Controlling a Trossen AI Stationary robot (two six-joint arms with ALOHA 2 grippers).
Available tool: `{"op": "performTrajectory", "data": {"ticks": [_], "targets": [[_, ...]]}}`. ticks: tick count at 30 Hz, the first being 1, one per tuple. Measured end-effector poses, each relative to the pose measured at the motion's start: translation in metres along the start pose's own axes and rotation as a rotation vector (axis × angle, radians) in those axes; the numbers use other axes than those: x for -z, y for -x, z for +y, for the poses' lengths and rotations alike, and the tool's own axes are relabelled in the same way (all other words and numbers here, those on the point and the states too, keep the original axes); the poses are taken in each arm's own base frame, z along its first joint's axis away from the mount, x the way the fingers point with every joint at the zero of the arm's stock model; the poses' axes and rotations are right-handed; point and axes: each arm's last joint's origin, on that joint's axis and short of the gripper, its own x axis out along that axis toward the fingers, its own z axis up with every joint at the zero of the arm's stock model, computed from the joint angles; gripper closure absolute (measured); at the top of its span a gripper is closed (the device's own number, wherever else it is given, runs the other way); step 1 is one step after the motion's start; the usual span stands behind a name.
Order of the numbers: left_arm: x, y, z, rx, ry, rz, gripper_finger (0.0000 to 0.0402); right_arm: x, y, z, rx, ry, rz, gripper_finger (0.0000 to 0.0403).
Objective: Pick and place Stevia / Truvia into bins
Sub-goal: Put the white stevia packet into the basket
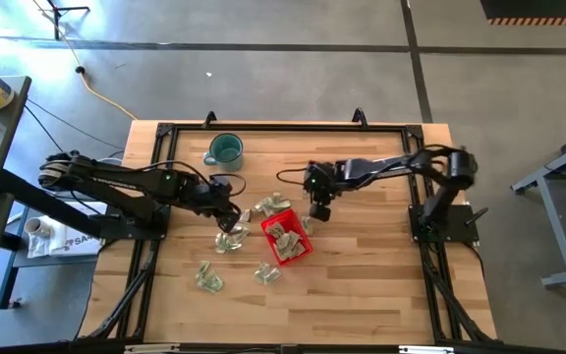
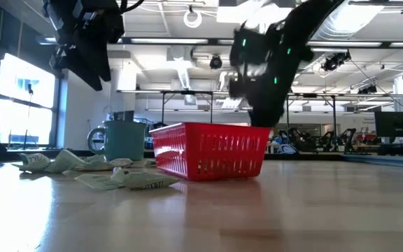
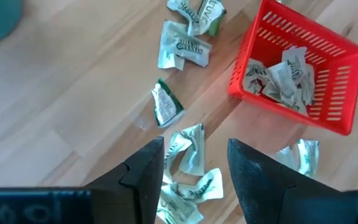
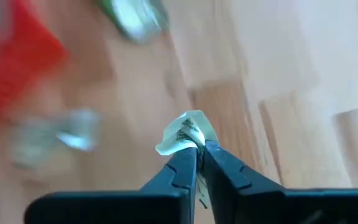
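Between the closed tips of the right gripper (image 4: 196, 151) sits one crumpled sachet (image 4: 185, 135), pinched by its lower edge and held above the counter (image 1: 362, 275) just beside the red bin (image 1: 286, 236), on the side away from the left arm. Several sachets already lie inside the bin, as the left wrist view shows, and more are scattered on the wood: a cluster under the left gripper (image 3: 194, 163), a few near the bin's corner, and others closer to the front edge in the high view. The left gripper hovers open over that cluster (image 3: 188, 155), its fingers spread on either side of a pale green packet and not yet touching it. A teal mug (image 1: 225, 149) stands well apart toward the back. The right gripper's hold looks thin, catching only a corner of paper, so the sachet could slip free or flutter outside the bin if released off-centre. With both arms working close to the bin, a low pass could also nudge the light container and shift it.
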Motion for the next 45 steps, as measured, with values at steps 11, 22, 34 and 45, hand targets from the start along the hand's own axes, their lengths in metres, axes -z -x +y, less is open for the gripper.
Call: {"op": "performTrajectory", "data": {"ticks": [11,22,34,45], "targets": [[-0.020,-0.030,0.039,0.065,-0.011,0.039,0.0191,-0.013,0.047,0.084,-0.359,-0.021,-0.177,0.0361],[-0.014,-0.043,0.053,0.107,0.012,0.116,0.0191,-0.041,0.046,0.099,-0.043,-0.013,-0.191,0.0235],[-0.004,-0.042,0.041,0.105,0.005,0.118,0.0191,-0.009,0.010,0.071,-0.057,0.113,0.025,0.0238],[-0.005,-0.042,0.041,0.098,0.079,0.112,0.0191,-0.017,0.010,0.085,-0.067,0.305,-0.027,0.0243]]}}
